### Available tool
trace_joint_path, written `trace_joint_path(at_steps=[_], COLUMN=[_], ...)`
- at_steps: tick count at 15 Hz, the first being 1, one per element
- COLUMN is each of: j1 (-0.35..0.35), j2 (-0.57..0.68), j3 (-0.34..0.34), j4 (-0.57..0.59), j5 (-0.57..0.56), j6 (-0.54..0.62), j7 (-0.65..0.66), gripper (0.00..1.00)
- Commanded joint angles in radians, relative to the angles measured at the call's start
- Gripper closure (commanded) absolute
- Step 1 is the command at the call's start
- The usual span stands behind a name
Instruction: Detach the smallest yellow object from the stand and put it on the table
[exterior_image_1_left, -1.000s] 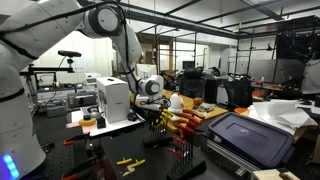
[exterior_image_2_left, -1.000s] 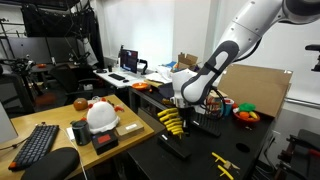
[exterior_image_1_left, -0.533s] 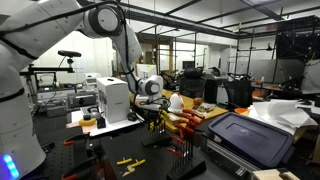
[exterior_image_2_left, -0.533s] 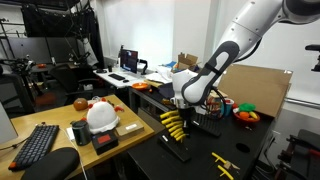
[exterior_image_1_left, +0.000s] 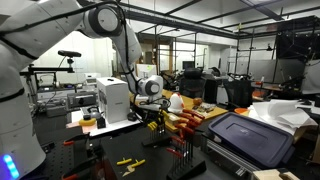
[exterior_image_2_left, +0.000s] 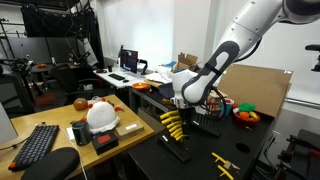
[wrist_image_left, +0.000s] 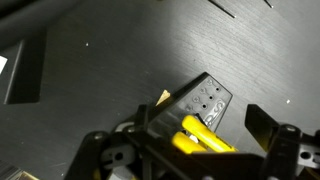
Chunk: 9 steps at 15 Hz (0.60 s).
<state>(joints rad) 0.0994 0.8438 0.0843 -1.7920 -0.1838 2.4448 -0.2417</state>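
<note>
**Jaws spread over the stand, two small yellow pieces already on the bench**

In both exterior views the arm (exterior_image_1_left: 128, 48) (exterior_image_2_left: 232, 50) hangs over the stand (exterior_image_1_left: 168, 128) (exterior_image_2_left: 180, 140), just where it was a moment ago. The yellow tools (exterior_image_2_left: 172, 122) look too small to pick out the smallest. In the wrist view the jaws stand wide apart, with yellow handles (wrist_image_left: 203, 138) between them on the stand's dark block, and the right jaw is clear of them. I think the smallest piece still on the stand must be grabbed before it goes on the black bench (wrist_image_left: 90, 70).
</note>
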Motion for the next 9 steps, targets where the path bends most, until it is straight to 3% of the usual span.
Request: trace_joint_path(at_steps=[1,3,9], j1=[-0.008,0.002,0.015], j2=[-0.031,-0.019,-0.019], j3=[0.011,0.005,0.01], j4=[-0.027,-0.019,-0.012], j5=[0.015,0.043,0.009], j6=[-0.014,0.001,-0.085], j7=[0.009,0.069,0.019], gripper=[0.0,0.0,0.0])
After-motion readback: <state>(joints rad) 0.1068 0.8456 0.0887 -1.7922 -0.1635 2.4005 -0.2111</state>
